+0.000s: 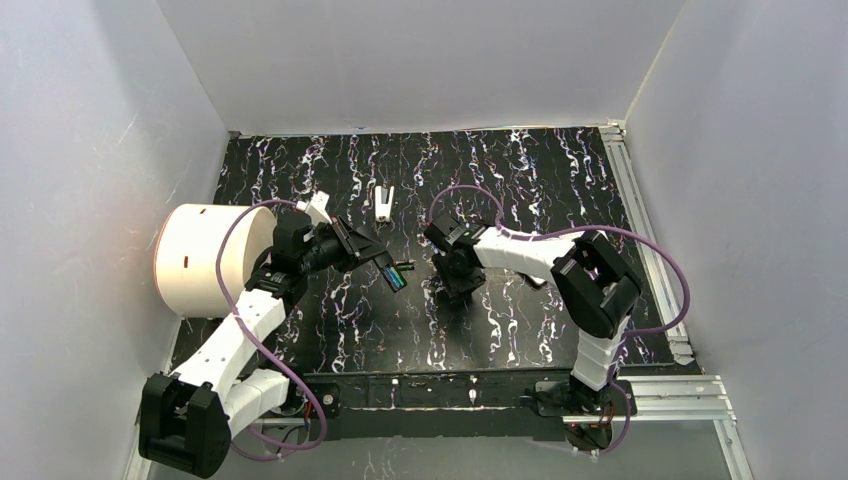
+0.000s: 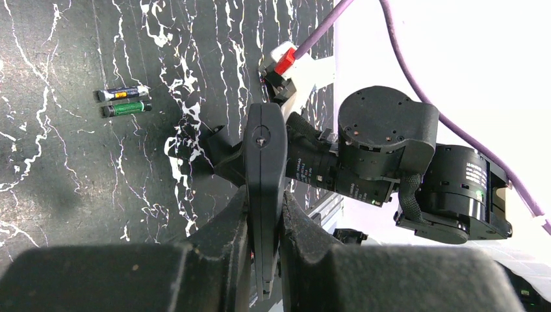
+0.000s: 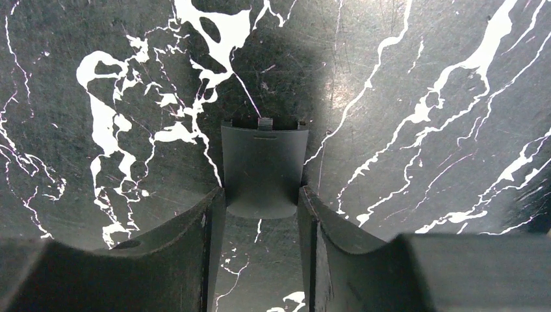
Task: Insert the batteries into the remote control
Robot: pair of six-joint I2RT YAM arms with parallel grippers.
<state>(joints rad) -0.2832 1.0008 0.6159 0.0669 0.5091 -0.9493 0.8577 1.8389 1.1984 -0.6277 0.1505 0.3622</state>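
Note:
My left gripper (image 2: pixel 263 208) is shut on the black remote control (image 2: pixel 263 149), held edge-on above the table; in the top view the remote control (image 1: pixel 365 250) sits left of centre. Two batteries (image 2: pixel 123 101), a green one and a blue-and-yellow one, lie side by side on the table to its left, and the batteries (image 1: pixel 401 272) also show from above. My right gripper (image 3: pixel 261 201) points down at the table, fingertips pressed against both sides of a flat black battery cover (image 3: pixel 262 169). From above, the right gripper (image 1: pixel 458 285) is just right of the batteries.
A large white cylindrical container (image 1: pixel 205 260) stands at the left edge of the black marbled table (image 1: pixel 520 180). A small white piece (image 1: pixel 384 200) lies further back near the middle. White walls close in three sides, with a metal rail (image 1: pixel 640 220) on the right.

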